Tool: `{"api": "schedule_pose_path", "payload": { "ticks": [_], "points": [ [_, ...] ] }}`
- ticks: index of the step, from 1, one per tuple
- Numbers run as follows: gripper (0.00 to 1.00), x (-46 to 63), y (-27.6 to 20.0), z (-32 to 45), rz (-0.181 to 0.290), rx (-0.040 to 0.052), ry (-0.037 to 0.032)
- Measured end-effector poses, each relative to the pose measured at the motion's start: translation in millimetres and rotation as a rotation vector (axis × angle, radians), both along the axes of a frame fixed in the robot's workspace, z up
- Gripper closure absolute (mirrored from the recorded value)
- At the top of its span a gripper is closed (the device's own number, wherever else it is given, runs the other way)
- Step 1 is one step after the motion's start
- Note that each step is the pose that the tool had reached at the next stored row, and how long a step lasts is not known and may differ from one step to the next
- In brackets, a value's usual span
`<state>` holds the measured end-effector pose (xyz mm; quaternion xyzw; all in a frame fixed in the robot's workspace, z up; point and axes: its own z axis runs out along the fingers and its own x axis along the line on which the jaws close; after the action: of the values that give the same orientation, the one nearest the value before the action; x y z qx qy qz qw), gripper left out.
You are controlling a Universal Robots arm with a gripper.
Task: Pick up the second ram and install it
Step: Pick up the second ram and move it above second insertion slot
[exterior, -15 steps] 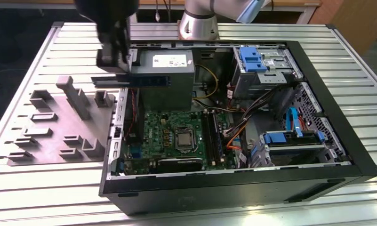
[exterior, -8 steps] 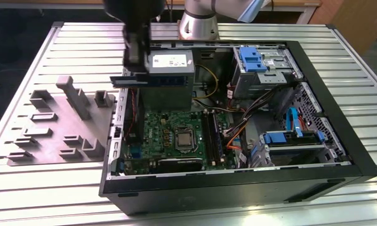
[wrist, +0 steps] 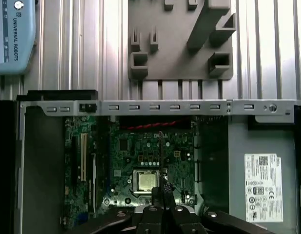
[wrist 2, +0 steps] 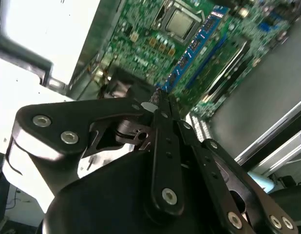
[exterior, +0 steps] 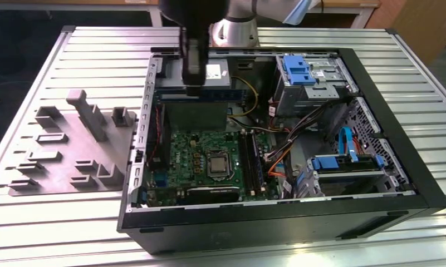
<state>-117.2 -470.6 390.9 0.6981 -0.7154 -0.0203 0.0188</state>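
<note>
The gripper [exterior: 196,85] is clamped on the second ram [exterior: 226,95] (blue, held level) above the computer case [exterior: 282,222], over its power-supply [exterior: 216,71] end.

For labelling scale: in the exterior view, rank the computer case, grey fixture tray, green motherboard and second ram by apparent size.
1. computer case
2. grey fixture tray
3. green motherboard, partly hidden, so close to the tray
4. second ram, clearly smallest
</note>
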Motion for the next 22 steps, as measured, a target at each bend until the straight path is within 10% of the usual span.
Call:
{"api": "schedule_pose_path", "payload": {
  "ticks": [7, 22],
  "points": [
    [0.88, 29.7, 0.0, -0.2, 0.0, 0.0, 0.0012],
    [0.88, 31.8, -1.1, -18.2, 0.0, 0.0002, 0.0012]
  ]
}}
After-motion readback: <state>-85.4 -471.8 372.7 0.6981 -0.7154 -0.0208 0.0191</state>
